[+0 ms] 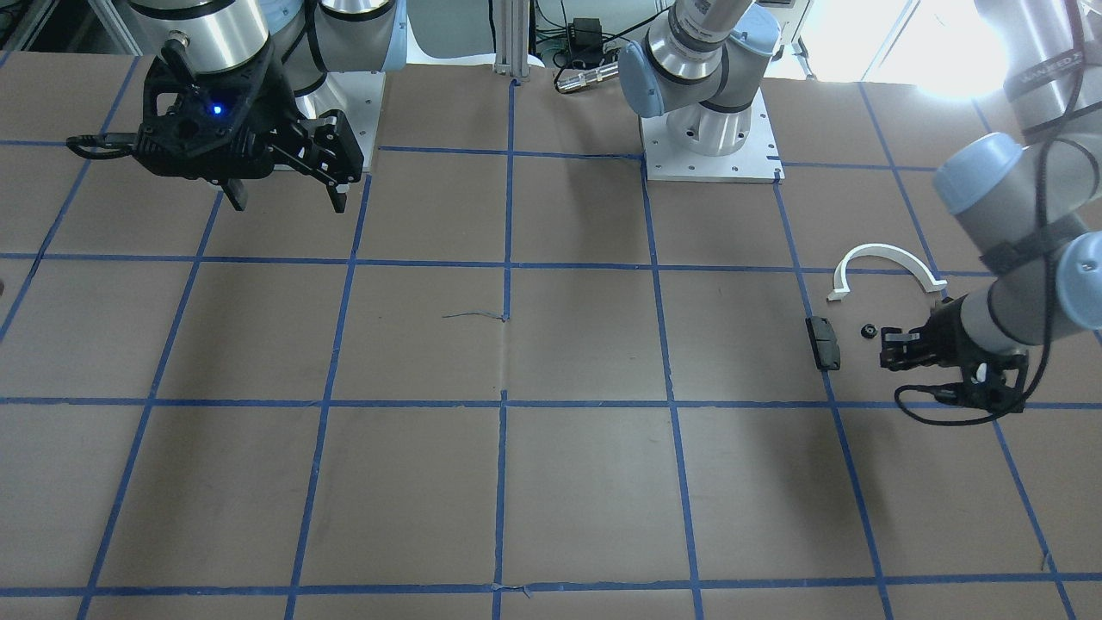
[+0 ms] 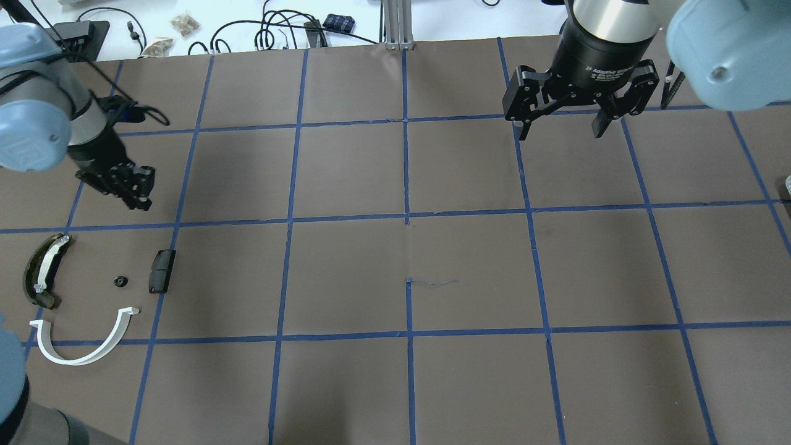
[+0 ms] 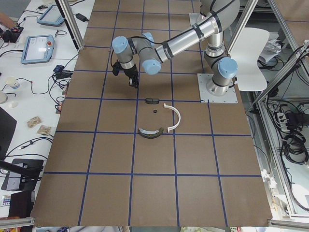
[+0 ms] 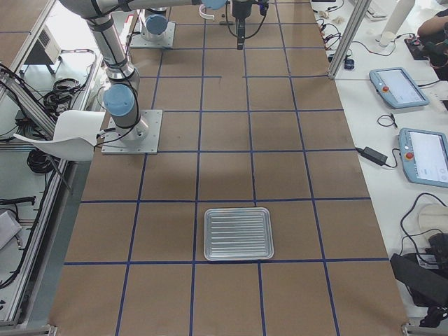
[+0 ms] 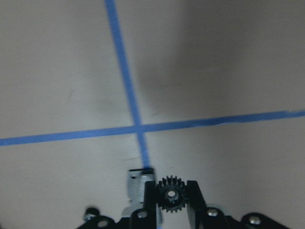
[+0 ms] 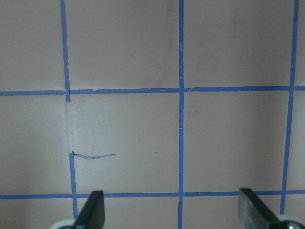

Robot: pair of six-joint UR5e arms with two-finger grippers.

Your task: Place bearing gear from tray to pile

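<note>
A small black toothed bearing gear [image 5: 170, 194] sits between the fingertips of my left gripper [image 5: 170, 187], which is shut on it. That gripper [image 2: 137, 196] hovers just beyond the pile, on the side away from the robot's base. The pile holds a white half-ring arc [image 1: 887, 251], a dark olive curved piece with a white strip [image 2: 40, 272], a black rectangular block [image 2: 162, 271] and a small black round part [image 2: 120, 282]. The ribbed metal tray [image 4: 238, 233] lies bare at the table's other end. My right gripper [image 2: 561, 128] hangs open and holds nothing, high above the far right squares.
Brown table covering is marked off by blue tape lines. A tape crossing [image 5: 138, 129] lies just ahead of the left fingertips. A loose thread [image 2: 432, 283] lies near the table's middle. Cables and tablets sit on the benches beyond the table's edges.
</note>
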